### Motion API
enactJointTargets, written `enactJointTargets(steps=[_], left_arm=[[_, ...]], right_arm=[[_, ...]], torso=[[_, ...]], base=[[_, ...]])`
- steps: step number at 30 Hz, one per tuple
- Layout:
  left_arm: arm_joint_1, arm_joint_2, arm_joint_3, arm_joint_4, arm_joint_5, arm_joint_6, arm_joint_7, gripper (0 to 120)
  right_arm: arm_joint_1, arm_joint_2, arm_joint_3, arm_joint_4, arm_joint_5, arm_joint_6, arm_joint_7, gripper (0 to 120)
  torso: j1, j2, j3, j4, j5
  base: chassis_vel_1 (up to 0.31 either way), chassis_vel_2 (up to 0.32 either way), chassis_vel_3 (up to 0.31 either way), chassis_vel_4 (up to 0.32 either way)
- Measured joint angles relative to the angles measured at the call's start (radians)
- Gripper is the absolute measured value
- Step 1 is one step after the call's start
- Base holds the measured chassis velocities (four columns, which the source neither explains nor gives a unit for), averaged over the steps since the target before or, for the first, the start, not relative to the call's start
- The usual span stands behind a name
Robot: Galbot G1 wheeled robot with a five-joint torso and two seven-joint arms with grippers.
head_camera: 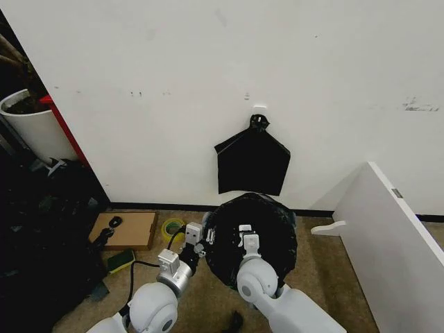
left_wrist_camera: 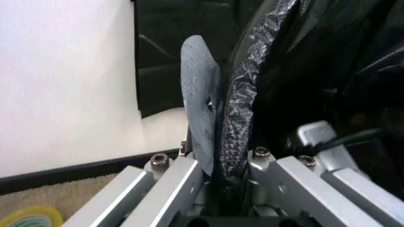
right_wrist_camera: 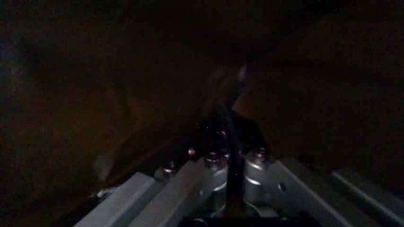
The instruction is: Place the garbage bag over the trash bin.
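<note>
The white wall [head_camera: 208, 62] rises just beyond both grippers, and a flat black bag bundle [head_camera: 252, 163] hangs on it from a hook, above and past them. A white board [head_camera: 392, 229] leans off to the right of the right arm; a white plant pot [head_camera: 31, 125] stands far out to the left of the left arm.

The garbage bag [head_camera: 260, 232] is the large thing in hand: a glossy black dome on the floor directly ahead of the 2 grippers, its mouth facing up toward them. The trash bin can barely be made out; the bag appears to cover all but part of its grey rim, so I judge the bag largely drawn over.

The left gripper [head_camera: 196, 239] sits at the bag's left edge. In the left wrist view its pads [left_wrist_camera: 200, 118] are pressed together on a crinkled fold of the bag [left_wrist_camera: 243, 94], pinching the rim, which runs lengthwise along the fingers and away from the wrist.

The right gripper [head_camera: 245, 236] is over the bag's middle, inside the dark opening. Its wrist view looks into black plastic; a thin fold seems caught between its fingers, but I cannot tell.

The next move hinges on the rim lying to the right of the left gripper and around the right one.

A cardboard box [head_camera: 128, 229] and a roll of tape [head_camera: 172, 227] lie left of the left gripper.
</note>
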Motion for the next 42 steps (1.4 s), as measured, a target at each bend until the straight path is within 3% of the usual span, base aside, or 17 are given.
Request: enactJointTargets(steps=[8, 11, 14, 16, 20, 23, 24, 28, 31, 33, 38, 42], left_arm=[[-0.024, -0.028, -0.028, 0.038, -0.085, 0.043, -0.052, 1], [-0.047, -0.049, -0.049, 0.062, -0.166, 0.083, -0.093, 1], [-0.06, -0.062, -0.066, 0.075, -0.236, 0.117, -0.13, 1], [-0.06, -0.064, -0.068, 0.076, -0.243, 0.12, -0.134, 1], [-0.059, -0.096, -0.1, 0.089, -0.309, 0.168, -0.191, 1], [-0.038, -0.117, -0.126, 0.089, -0.329, 0.191, -0.225, 1], [-0.032, -0.127, -0.133, 0.09, -0.341, 0.202, -0.242, 1], [-0.039, -0.164, -0.141, 0.115, -0.388, 0.279, -0.321, 1], [-0.042, -0.172, -0.14, 0.123, -0.402, 0.296, -0.334, 1], [-0.049, -0.19, -0.135, 0.132, -0.448, 0.32, -0.34, 1], [-0.074, -0.214, -0.123, 0.16, -0.506, 0.352, -0.346, 1], [-0.084, -0.22, -0.122, 0.173, -0.525, 0.371, -0.37, 1]], right_arm=[[-0.083, -0.089, 0.004, 0.207, -0.13, 0.009, -0.113, 0], [-0.16, -0.138, 0.036, 0.307, -0.216, 0.029, -0.225, 0], [-0.236, -0.183, 0.075, 0.401, -0.363, 0.111, -0.343, 10], [-0.241, -0.186, 0.079, 0.407, -0.372, 0.115, -0.348, 12], [-0.347, -0.224, 0.186, 0.524, -0.431, 0.192, -0.381, 32], [-0.367, -0.226, 0.217, 0.536, -0.443, 0.23, -0.381, 39], [-0.381, -0.222, 0.235, 0.541, -0.45, 0.244, -0.381, 41], [-0.494, -0.177, 0.345, 0.56, -0.52, 0.309, -0.384, 59], [-0.524, -0.163, 0.373, 0.562, -0.542, 0.328, -0.388, 65], [-0.582, -0.138, 0.421, 0.568, -0.569, 0.357, -0.392, 77], [-0.618, -0.109, 0.441, 0.57, -0.584, 0.37, -0.389, 95], [-0.615, -0.103, 0.439, 0.568, -0.591, 0.37, -0.387, 100]], torso=[[0.0, 0.0, 0.0, -0.0003, -0.0001], [0.0, 0.0, 0.0, -0.0003, -0.0001], [0.0, 0.0, 0.0, -0.0003, 0.0002], [0.0, 0.0, 0.0, -0.0002, 0.0002], [0.0, 0.0, 0.0, -0.0008, -0.0002], [0.0, 0.0, 0.0, 0.0, 0.0003], [0.0, 0.0, 0.0, 0.0012, 0.0004], [0.0, 0.0, 0.0, -0.0006, 0.0002], [0.0, 0.0, 0.0, -0.0005, 0.0002], [0.0, 0.0, 0.0, -0.0003, -0.0001], [0.0, 0.0, 0.0, -0.0003, -0.0002], [0.0, 0.0, 0.0, -0.0001, 0.0]], base=[[0.0, 0.0, 0.0, 0.0], [0.0, 0.0, 0.0, 0.0], [0.0, 0.0, 0.0, 0.0], [0.0, 0.0, 0.0, 0.0], [0.0, 0.0, 0.0, 0.0], [0.0, 0.0, 0.0, 0.0], [0.0, 0.0, 0.0, 0.0], [0.0, 0.0, 0.0, 0.0], [0.0, 0.0, 0.0, 0.0], [0.0, 0.0, 0.0, 0.0], [0.0, 0.0, 0.0, 0.0], [0.0, 0.0, 0.0, 0.0]])
